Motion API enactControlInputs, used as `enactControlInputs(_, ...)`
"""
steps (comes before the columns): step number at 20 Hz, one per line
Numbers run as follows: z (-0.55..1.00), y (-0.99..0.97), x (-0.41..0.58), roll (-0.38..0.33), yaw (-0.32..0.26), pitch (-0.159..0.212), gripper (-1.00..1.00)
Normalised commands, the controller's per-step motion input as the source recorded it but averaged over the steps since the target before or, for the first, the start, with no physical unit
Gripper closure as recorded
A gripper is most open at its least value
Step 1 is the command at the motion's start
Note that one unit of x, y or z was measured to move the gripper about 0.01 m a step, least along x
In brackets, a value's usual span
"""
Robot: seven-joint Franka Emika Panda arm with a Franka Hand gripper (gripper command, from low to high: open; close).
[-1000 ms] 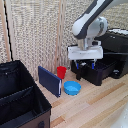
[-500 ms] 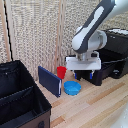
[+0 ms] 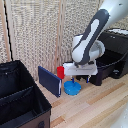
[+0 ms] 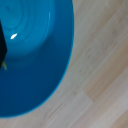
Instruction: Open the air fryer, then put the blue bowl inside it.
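The gripper (image 3: 80, 78) has come down from near the air fryer (image 3: 111, 62) to directly above the blue bowl (image 3: 72, 88); its fingers are spread.

white arm bent low, hand (image 3: 79, 78) pointing down

No text, label, brand or number is readable — none anywhere.
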Motion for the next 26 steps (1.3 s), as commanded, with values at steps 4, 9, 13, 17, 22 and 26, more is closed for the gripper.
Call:
enactControlInputs(4, -0.32, 0.00, 0.003, -0.091, 0.182, -0.045, -1.00)
enactControlInputs(9, -0.23, -0.11, 0.007, -0.060, 0.137, -0.067, -1.00)
enactControlInputs(13, -0.23, -0.17, 0.044, 0.000, 0.023, -0.049, 1.00)
enactControlInputs(17, -0.15, -0.14, 0.015, 0.023, 0.002, -0.029, 1.00)
enactControlInputs(22, -0.01, -0.01, 0.026, 0.006, 0.009, -0.008, 1.00)
enactControlInputs(26, -0.02, -0.01, 0.005, 0.011, 0.039, 0.003, 1.00)
